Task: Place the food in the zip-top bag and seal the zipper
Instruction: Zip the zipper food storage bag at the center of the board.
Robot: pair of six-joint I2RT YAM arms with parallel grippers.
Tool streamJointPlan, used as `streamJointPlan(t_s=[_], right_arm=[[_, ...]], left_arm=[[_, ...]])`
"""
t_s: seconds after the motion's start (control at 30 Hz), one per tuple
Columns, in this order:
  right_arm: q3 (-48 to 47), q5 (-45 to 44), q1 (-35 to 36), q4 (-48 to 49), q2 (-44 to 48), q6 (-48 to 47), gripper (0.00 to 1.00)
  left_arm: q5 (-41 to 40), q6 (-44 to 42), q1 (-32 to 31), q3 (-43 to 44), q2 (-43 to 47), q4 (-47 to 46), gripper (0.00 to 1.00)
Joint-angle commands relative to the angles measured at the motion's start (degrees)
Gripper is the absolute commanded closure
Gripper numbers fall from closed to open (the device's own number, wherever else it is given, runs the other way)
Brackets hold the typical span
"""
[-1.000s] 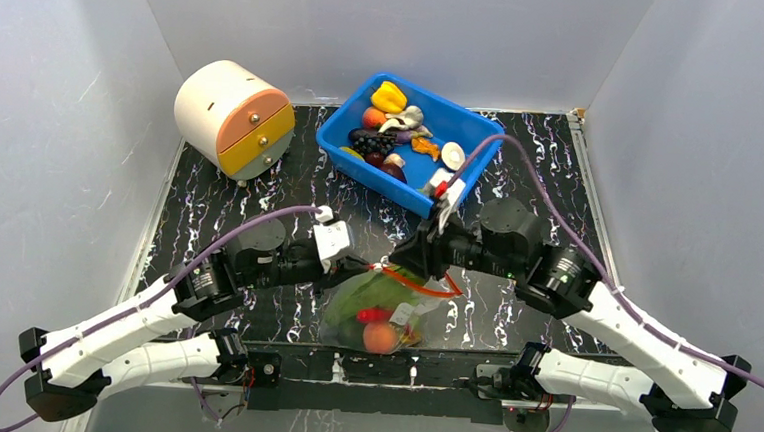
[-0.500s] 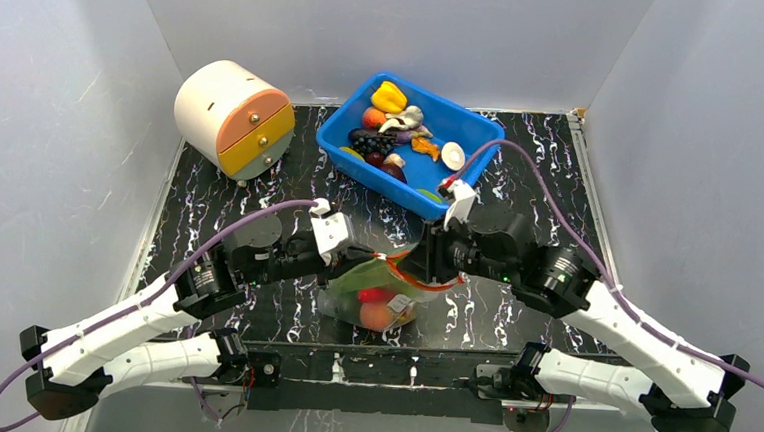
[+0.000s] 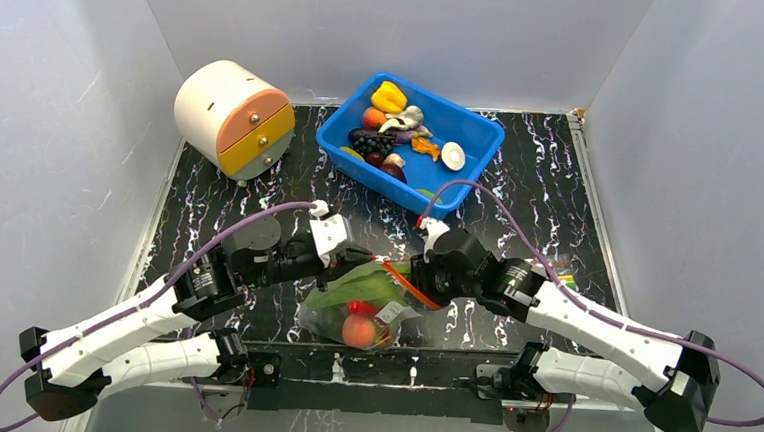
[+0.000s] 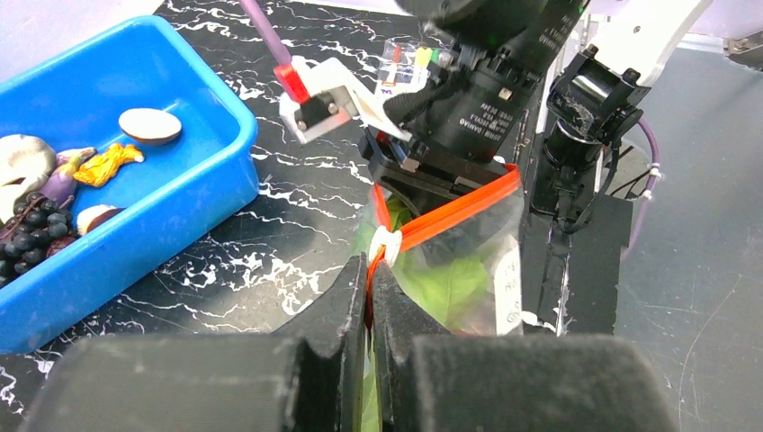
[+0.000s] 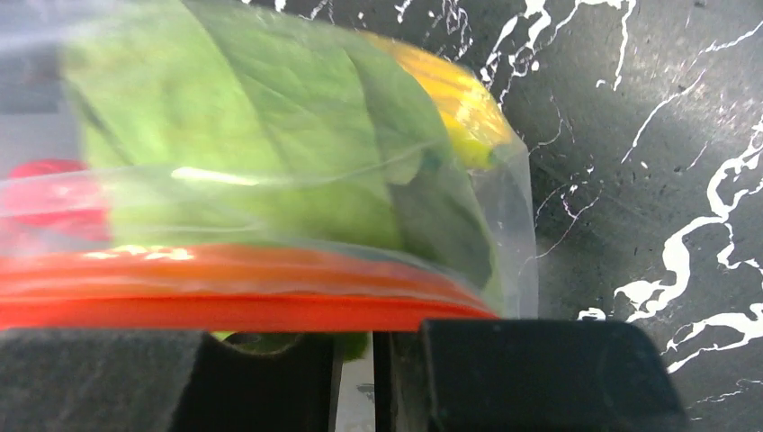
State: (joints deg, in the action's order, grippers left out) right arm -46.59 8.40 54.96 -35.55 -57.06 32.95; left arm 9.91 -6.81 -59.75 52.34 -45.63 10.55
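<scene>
The zip-top bag [image 3: 344, 312] hangs clear and floppy between my two grippers near the table's front edge. Inside it are green leaves [image 5: 252, 135], a yellow banana [image 5: 459, 99], a red chili [image 3: 360, 306] and a peach [image 3: 356, 331]. The orange-red zipper [image 4: 450, 209] runs from my left gripper to my right one, with a white slider [image 4: 384, 245] just past the left fingertips. My left gripper [image 4: 371, 281] is shut on the zipper's near end. My right gripper [image 5: 355, 373] is shut on the bag's mouth edge, the zipper [image 5: 225, 301] crossing right above its fingers.
A blue bin [image 3: 486, 134] with several more toy foods stands at the back middle, also in the left wrist view [image 4: 211, 175]. A round cream drawer box [image 3: 232, 117] stands at the back left. Grey walls enclose the black marbled table.
The left gripper has held the bag in about the same place. The right arm has swung lower and nearer, and the zipper is now pulled straighter between the two grippers.
</scene>
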Motion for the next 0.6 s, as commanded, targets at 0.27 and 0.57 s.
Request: streamJointPlan(t_s=[0.27,0.57], right_arm=[[-2.74,-1.40,-0.12,2.69,3.24,-2.06,0.83],[-17.95,1.79,-0.12,-5.27,4.66,-12.56,0.70]], left_arm=[[-1.50,0.31,-0.02,-0.73,4.47,-4.42,1.00],[2.23,1.36,-0.09,-1.21,5.26,-3.04,1.00]])
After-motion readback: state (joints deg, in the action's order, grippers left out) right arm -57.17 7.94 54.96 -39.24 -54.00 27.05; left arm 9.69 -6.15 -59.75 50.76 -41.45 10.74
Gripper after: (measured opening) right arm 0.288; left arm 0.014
